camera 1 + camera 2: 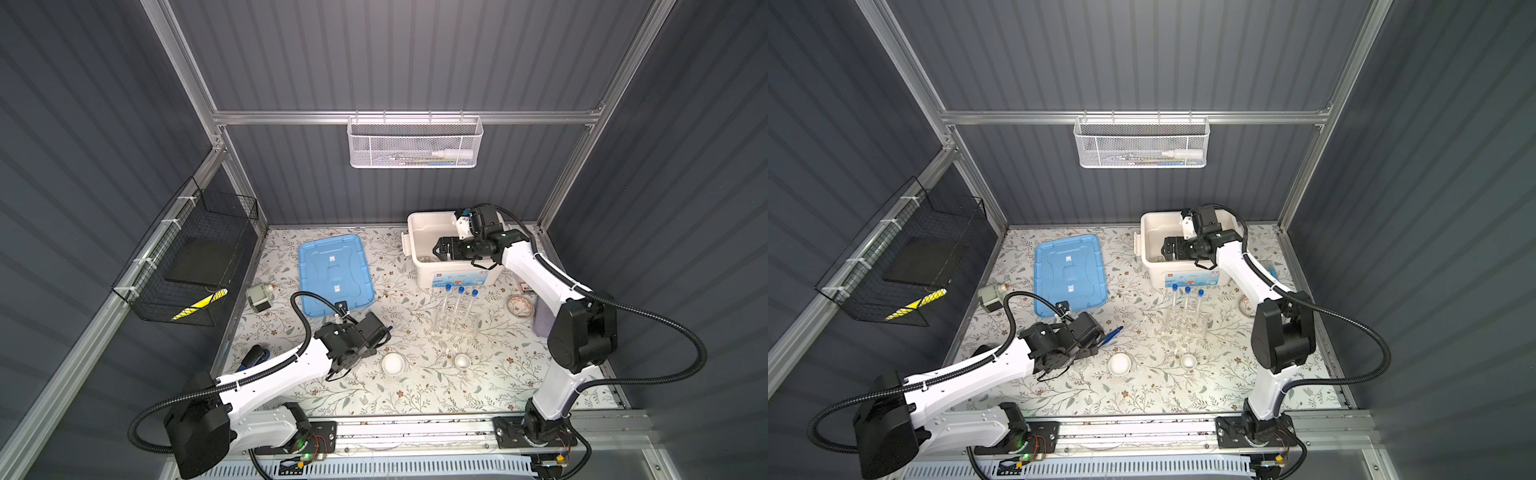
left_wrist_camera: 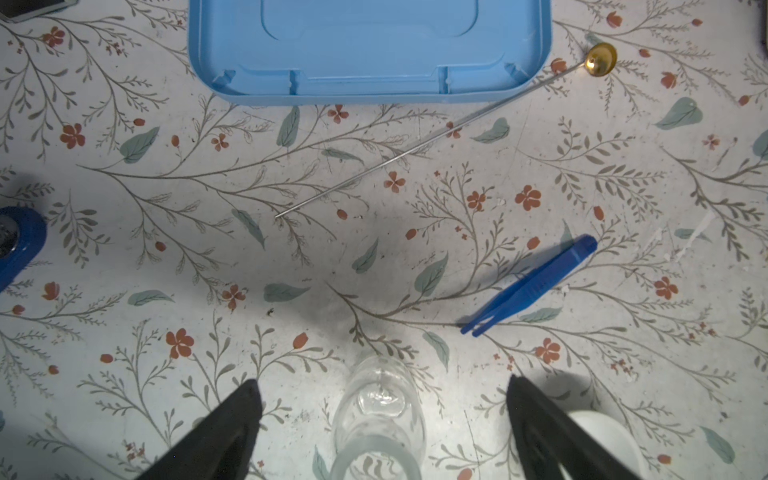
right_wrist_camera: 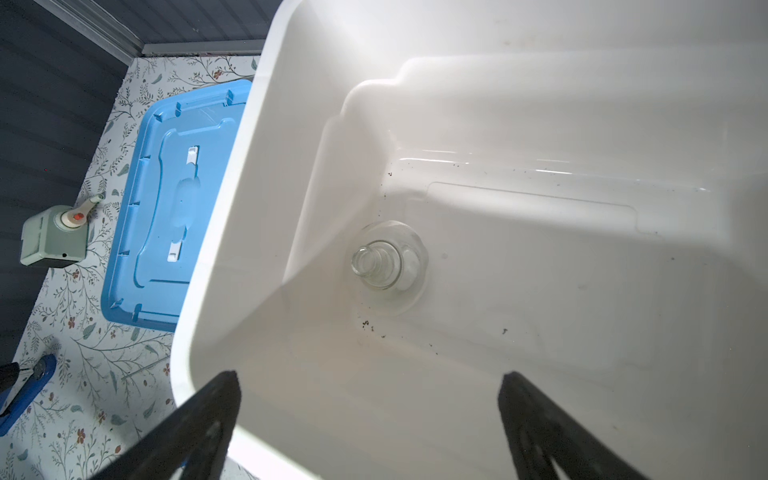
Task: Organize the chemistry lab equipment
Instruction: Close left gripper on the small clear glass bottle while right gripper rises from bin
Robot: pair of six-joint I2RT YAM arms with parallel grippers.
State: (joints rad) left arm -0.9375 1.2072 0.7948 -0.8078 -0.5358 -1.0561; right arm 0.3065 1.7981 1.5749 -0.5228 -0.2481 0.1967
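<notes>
The left end effector [image 2: 382,384] hangs low over the tabletop [image 2: 124,249] with its jaws spread wide on either side of a clear flask [image 2: 378,419], gaps showing on both sides, so nothing is gripped. A white dish [image 2: 602,432] sits just beside one finger. Beyond the flask lie the blue tweezers [image 2: 532,286] and, farther off, the rod [image 2: 415,145], its gold-tipped end near the blue lid [image 2: 370,50]. The right end effector [image 3: 370,378] is also open and empty, poised above the white bin [image 3: 216,291]. A second flask [image 3: 388,259] stands upright on the bin's floor near a wall. In front of the bin, three blue-capped tubes [image 1: 460,299] stand in the rack [image 1: 453,328], with a smaller dish [image 1: 462,360] near it.
</notes>
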